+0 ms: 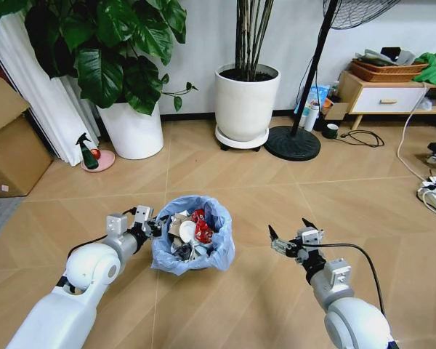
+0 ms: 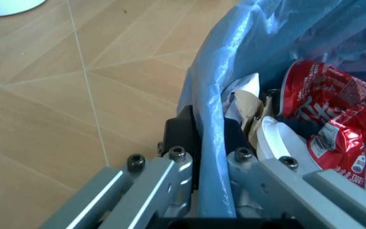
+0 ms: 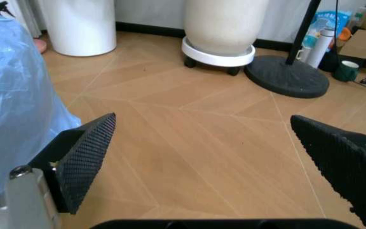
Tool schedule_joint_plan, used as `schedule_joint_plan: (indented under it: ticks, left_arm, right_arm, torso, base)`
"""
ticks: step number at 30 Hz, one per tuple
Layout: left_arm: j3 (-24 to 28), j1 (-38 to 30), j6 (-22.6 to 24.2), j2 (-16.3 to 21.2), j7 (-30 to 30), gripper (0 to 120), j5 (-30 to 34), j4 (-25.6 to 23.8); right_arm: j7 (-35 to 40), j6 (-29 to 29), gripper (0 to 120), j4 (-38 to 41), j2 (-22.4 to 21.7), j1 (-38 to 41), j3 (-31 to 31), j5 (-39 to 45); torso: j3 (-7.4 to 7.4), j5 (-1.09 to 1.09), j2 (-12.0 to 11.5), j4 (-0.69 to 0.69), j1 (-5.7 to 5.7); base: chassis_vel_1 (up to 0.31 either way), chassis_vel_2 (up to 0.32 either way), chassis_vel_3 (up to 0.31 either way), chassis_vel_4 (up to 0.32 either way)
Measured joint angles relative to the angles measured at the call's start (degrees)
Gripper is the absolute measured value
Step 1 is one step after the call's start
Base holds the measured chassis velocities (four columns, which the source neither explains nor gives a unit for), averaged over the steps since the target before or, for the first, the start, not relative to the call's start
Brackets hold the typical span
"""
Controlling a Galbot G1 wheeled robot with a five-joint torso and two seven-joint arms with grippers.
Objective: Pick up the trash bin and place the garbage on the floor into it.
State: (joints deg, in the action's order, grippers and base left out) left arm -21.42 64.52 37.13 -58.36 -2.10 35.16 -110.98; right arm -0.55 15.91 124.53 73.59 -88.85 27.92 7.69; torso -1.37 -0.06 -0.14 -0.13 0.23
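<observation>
trash bin (image 1: pixel 195 236) count: one, sitting on the floor (image 1: pixel 240 305) between the two arms, lined with a crinkly light-blue bag (image 1: pixel 219 247) that spills over its rim. garbage (image 1: pixel 192 229) is inside the bin: one red crushed drink can, one white disc (image 1: pixel 187 231), at least one crumpled white paper wad, some tan card scrap; darker bits lower down, cannot tell what they are.

left gripper (image 1: pixel 151 227): one, at the bin's left rim. in the left wrist view its fingers (image 2: pixel 179 131) are clenched on the rim, one dark pad outside the bag, the other inside, the blue plastic pinched between them. red can (image 2: pixel 335 124) and white disc (image 2: pixel 278 143) lie just beside the inner pad.

right gripper (image 1: pixel 287 236): one, released, jaws wide apart, held above bare floor to the bin's right, well apart from it. right wrist view shows two black ribbed pads (image 3: pixel 84 157) with floor between them and the blue bag (image 3: pixel 11 95) off to one side.

background count: two white plant pots (image 1: pixel 247 102), one fan base (image 1: pixel 292 142), one black-topped spray bottle (image 1: pixel 86 153), one cardboard box (image 1: pixel 11 145).
</observation>
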Motion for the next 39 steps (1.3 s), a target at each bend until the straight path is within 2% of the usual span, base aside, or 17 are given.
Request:
schedule_joint_plan:
  ticks: [26,32,39]
  left_arm:
    - [0.05,0.00,-0.21,-0.44,-0.02,1,-0.43,0.42]
    - [0.00,0.06,-0.27,-0.46,-0.07,1,-0.46,0.41]
    - [-0.02,0.21,-0.34,-0.63,-0.08,1,-0.73,0.41]
  right_arm:
    - [-0.41,-0.60,100,-0.55,-0.14,0.01,-0.14,0.04]
    - [-0.45,-0.57,100,-0.56,-0.15,-0.06,-0.20,0.04]
    - [-0.49,-0.58,100,-0.66,-0.15,-0.08,-0.24,0.03]
  torso:
    - [0.00,0.01,0.00,0.01,0.00]
    - [0.01,0.02,0.00,-0.02,0.00]
    - [0.00,0.02,0.00,0.02,0.00]
  base:
    - [0.157,-0.116,-0.155,0.117]
    - [0.134,-0.145,-0.131,0.128]
    - [0.126,-0.126,-0.108,0.139]
